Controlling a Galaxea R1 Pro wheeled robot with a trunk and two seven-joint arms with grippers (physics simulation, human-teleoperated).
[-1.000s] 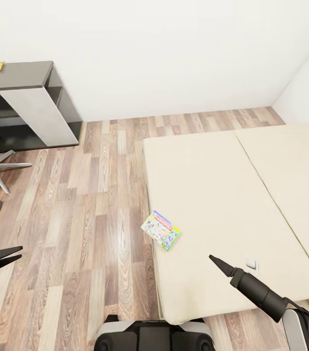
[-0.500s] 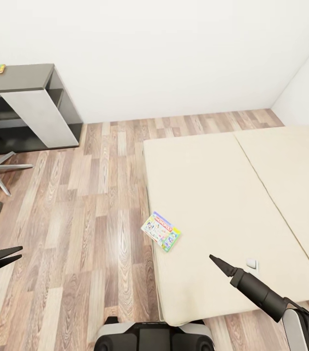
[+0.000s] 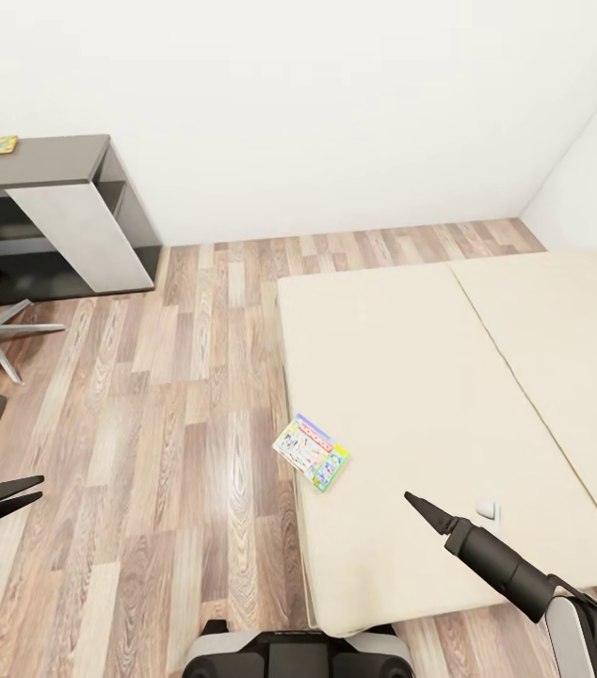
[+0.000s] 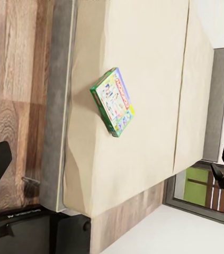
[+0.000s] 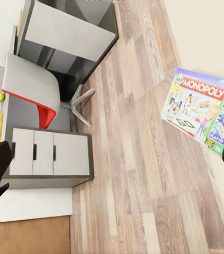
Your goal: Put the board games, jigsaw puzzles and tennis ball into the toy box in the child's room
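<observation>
Board game (image 3: pixel 311 452) flat at bed (image 3: pixel 449 377) edge, long axis diagonal; both grippers empty, jaws parted

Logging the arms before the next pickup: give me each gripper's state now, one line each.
Left gripper: open, holding nothing, above the floor.
Right gripper: fingers look together in the head view, spread in its wrist view; cannot be told. Nothing held, above the bed.
</observation>
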